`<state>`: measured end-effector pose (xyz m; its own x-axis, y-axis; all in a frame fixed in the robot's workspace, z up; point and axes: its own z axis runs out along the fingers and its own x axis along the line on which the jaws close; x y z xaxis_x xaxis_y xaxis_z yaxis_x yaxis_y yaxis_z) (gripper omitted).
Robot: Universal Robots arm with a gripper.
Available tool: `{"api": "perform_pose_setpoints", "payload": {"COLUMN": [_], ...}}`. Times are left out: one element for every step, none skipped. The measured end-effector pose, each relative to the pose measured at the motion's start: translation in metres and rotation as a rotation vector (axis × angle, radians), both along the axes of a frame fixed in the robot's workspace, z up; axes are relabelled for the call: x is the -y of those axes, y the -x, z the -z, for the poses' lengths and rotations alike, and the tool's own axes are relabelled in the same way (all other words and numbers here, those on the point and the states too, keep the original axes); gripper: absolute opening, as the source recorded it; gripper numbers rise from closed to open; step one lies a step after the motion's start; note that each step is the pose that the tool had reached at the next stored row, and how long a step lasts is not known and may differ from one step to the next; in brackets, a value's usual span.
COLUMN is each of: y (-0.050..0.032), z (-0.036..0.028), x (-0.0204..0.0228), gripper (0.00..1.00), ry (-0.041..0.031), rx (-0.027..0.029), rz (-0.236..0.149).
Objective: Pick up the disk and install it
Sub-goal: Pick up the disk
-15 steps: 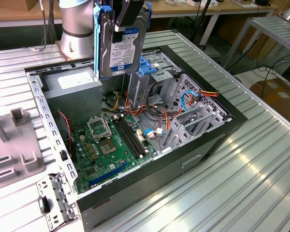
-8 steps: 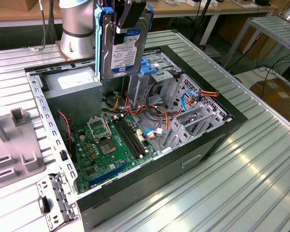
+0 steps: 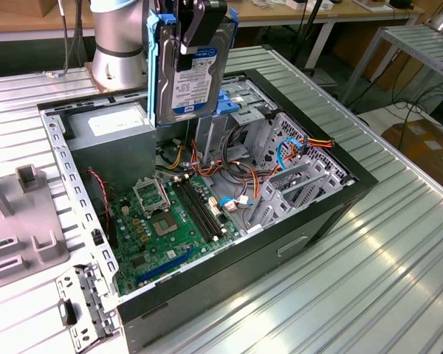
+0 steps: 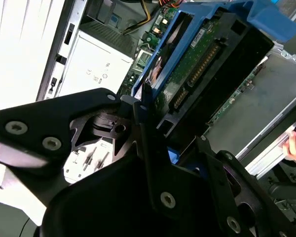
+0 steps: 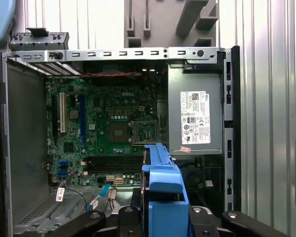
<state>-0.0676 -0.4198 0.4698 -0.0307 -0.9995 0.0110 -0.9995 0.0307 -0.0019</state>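
1. Above the open computer case (image 3: 358,181), toward its rear as the exterior view shows it, I have the disk (image 3: 186,81) hanging on edge, clear of everything inside the box.
2. My gripper (image 3: 196,40) is pinching the disk by its upper end. The black fingers (image 4: 148,140) press on both flat faces, so the claw is clamped tight around it.
3. I see the white label (image 3: 194,77) with its blue band facing the exterior camera, and a blue rail (image 3: 152,74) running down the long side on the exterior view's left.
4. From the second wrist view I get the other face: the green circuit board (image 4: 195,59) on the drive's underside, framed by blue plastic.
5. Looking straight down in the first wrist view, the blue rail end (image 5: 163,192) sits in the foreground with the case interior spread beyond it.
6. Below the disk lies the green motherboard (image 3: 170,221), flat on the case floor.
7. Just beside the disk, on the exterior view's left, stands the grey power supply (image 3: 107,125) with a white sticker.
8. On the exterior view's right I see the metal drive cage (image 3: 295,173), with a tangle of orange and yellow cables (image 3: 244,158) between it and the disk.
9. The case rests on a ribbed metal table (image 3: 399,243).
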Motion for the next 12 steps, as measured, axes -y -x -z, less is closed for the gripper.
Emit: {"api": "perform_pose_setpoints", "payload": {"y": [0.0,0.0,0.0,0.0,0.0,0.0,0.0,0.0,0.0,0.0,0.0,0.0], "z": [0.0,0.0,0.0,0.0001,0.0,0.0,0.0001,0.0001,0.0,0.0001,0.0001,0.0001], "x": [0.0007,0.0015,0.0025,0.0034,0.0043,0.0053,0.0066,0.0075,0.0092,0.0109,0.0119,0.0127], "gripper": [0.36,0.36,0.36,0.36,0.36,0.36,0.36,0.36,0.36,0.36,0.36,0.36], "ry": [0.0001,0.0001,0.0,-0.0001,0.0,0.0001,-0.0001,-0.0001,0.0,0.0,0.0,0.0], "rx": [0.0,0.0,0.0,0.0,0.0,0.0,0.0001,0.0001,0.0,0.0,0.0,0.0], "rz": [0.0,0.0,0.0,0.0,0.0,0.0,0.0,0.0,0.0,0.0,0.0,0.0]}}
